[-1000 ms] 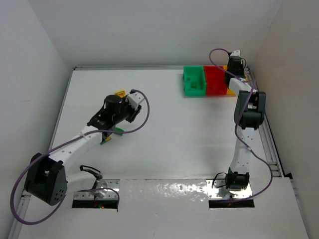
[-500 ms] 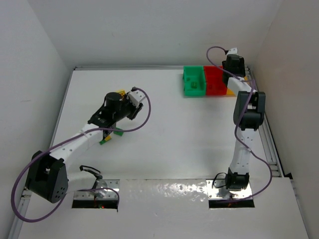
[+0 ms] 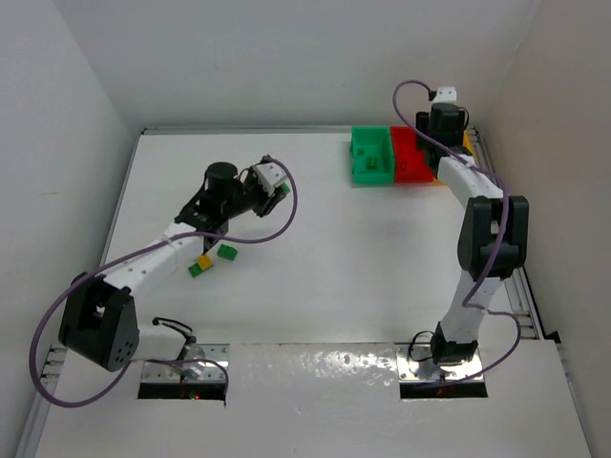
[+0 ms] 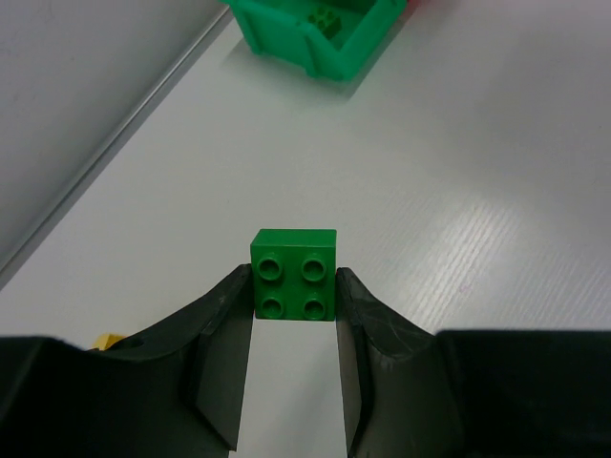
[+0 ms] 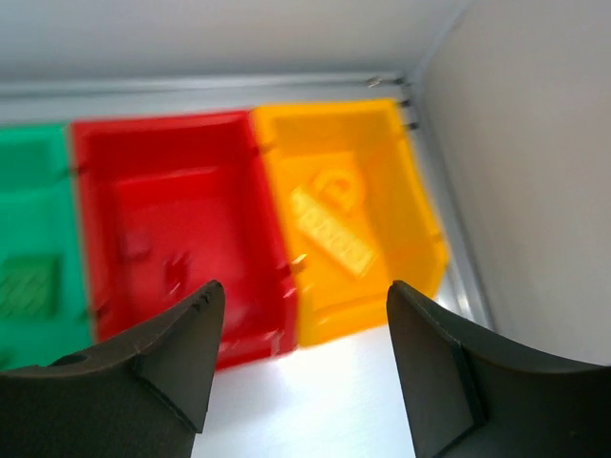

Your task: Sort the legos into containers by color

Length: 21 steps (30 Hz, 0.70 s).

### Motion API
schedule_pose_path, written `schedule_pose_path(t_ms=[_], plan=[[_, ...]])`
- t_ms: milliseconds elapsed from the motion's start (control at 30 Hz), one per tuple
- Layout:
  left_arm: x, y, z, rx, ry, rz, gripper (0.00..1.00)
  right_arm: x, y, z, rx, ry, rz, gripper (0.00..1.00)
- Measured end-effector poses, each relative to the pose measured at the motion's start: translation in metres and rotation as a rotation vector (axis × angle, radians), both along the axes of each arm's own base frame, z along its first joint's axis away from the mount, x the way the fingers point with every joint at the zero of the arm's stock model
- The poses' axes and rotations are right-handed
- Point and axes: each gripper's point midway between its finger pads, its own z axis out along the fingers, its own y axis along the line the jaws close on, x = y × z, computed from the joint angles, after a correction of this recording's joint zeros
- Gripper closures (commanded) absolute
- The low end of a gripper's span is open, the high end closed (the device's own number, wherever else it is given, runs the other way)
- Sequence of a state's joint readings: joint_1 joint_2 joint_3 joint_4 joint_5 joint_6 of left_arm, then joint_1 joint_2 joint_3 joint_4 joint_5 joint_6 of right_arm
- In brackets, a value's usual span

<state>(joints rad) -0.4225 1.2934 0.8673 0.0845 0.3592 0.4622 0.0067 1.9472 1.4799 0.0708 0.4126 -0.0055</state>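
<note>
Now | we see left claw clenched on a green lego | right claw spread, apparently empty | next: carry lego into green container, well apart.

A white counter is seen enclosed on three sides by plain white walls, and a metal rail is fitted along its right edge.
</note>
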Motion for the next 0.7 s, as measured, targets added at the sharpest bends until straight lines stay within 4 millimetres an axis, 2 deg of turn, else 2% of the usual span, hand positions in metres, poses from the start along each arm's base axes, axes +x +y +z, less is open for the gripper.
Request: schedule_pose_path(t_ms=[67,167,267,367,433,567,700], plan=[[0.011,-0.008,0.01,-0.015,-0.009,-0.016,1.0,-0.012,0.017,-0.005,0.034,0.024,0.056,0.32],[0.016,-0.016,0.019,-0.022,-0.037,-0.044,1.0,-0.034,0.054,-0.007,0.119,0.057,0.182,0.32],[0.016,-0.022,0.021,-0.015,-0.065,-0.066,1.0,-0.057,0.09,0.007,0.197,0.054,0.298,0.32],[0.024,-0.031,0.02,-0.022,-0.065,-0.076,1.0,-0.079,0.116,0.025,0.231,0.024,0.373,0.31],[0.034,-0.039,0.021,-0.031,-0.058,-0.078,1.0,-0.093,0.126,0.032,0.252,0.015,0.401,0.31],[0.05,-0.059,0.026,-0.038,-0.072,-0.104,1.0,-0.111,0.128,0.032,0.298,0.037,0.394,0.31],[0.048,-0.083,0.028,-0.005,-0.146,-0.179,1.0,-0.125,0.145,0.026,0.39,0.096,0.461,0.33]])
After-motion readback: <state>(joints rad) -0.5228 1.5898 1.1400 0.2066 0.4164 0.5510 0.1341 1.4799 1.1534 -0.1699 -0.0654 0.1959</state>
